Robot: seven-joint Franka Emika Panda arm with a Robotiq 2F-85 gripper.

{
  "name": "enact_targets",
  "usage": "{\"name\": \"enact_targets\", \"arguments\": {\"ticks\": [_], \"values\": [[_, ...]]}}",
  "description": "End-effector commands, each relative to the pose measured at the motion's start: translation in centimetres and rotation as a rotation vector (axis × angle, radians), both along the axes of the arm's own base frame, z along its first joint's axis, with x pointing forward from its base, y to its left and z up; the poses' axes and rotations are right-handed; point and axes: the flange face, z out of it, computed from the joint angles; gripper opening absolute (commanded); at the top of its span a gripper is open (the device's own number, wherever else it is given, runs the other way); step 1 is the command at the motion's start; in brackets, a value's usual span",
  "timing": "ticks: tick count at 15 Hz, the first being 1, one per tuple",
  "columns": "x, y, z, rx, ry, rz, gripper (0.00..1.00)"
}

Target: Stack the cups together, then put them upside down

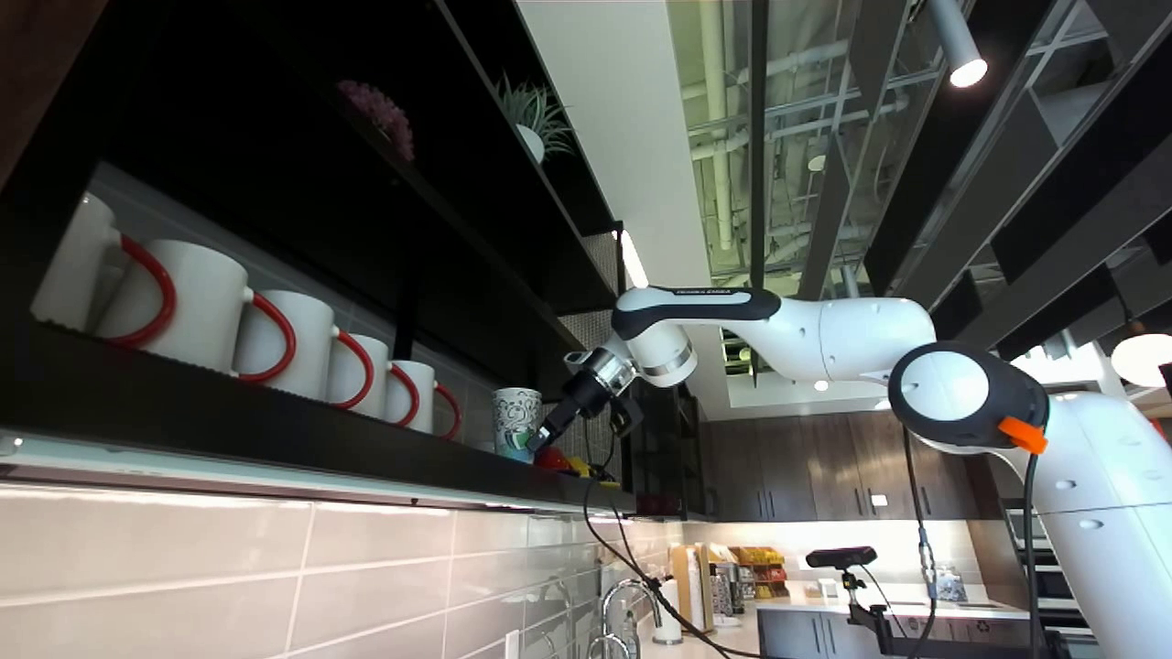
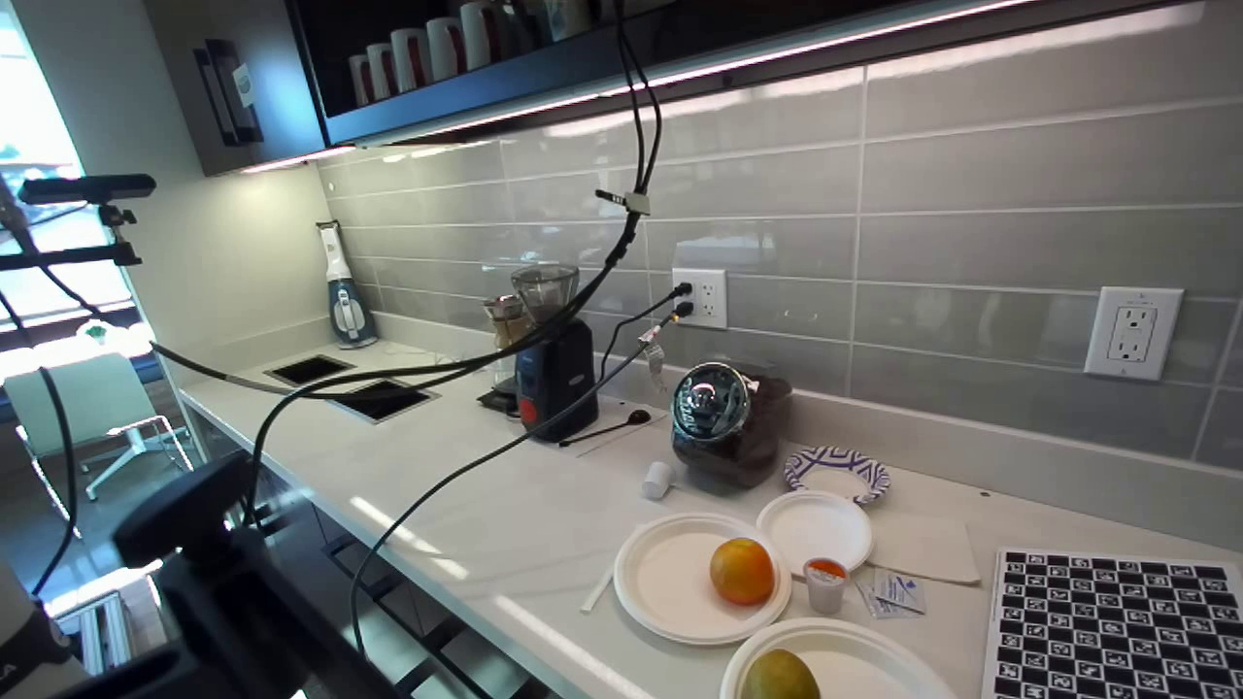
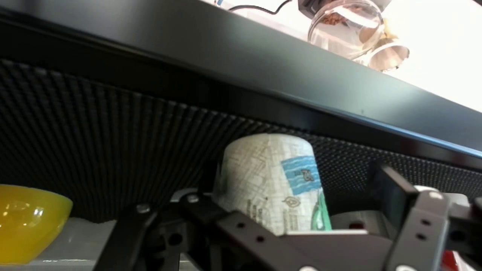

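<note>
Where my wrist view peers down onto the black shelf [image 3: 226, 45], I have the gripper [image 3: 295, 177] spread wide, with the printed paper cup [image 3: 269, 180] between its two fingers. The cup sits nearer the finger on that view's left; whether the two touch I can't tell. A gap shows between the cup and the opposite finger. In an exterior view the cup stands on the shelf, dark swirls above and teal low down, with a rounded red object [image 1: 551, 459] just beside it. A glossy yellow bowl [image 3: 30, 226] lies off to the left of my wrist view, apart from the fingers. Along the shelf runs a row of red-handled white mugs [image 1: 311, 352], the handles all turned one way. Higher up, a spiky potted plant [image 1: 536, 119] sits on another shelf. My black cables [image 2: 621, 247] hang down and cross in front of a coffee grinder [image 2: 558, 374] on the pale counter [image 2: 544, 534]. An orange [image 2: 743, 571] rests on a white plate [image 2: 660, 594], and a greenish fruit [image 2: 782, 675], cut off by the frame, on a second one [image 2: 864, 660]. Farthest from me, dark wood cabinets [image 1: 806, 467] line the end of the room, and a chair [image 2: 83, 413] stands near a bright window [image 2: 44, 107].
</note>
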Motion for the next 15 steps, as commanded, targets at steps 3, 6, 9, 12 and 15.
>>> {"name": "enact_targets", "arguments": {"ticks": [3,6,9,12,15], "values": [[0.6,-0.1,-1.3,0.038,-0.042,0.035,0.85],[1.3,-0.1,-2.0,0.035,-0.032,0.040,0.62],[1.6,-0.2,-1.9,0.026,-0.041,0.027,0.40],[1.4,-0.1,-1.3,0.009,-0.057,0.020,0.38],[1.1,0.4,-0.7,-0.047,-0.065,0.001,0.38]]}}
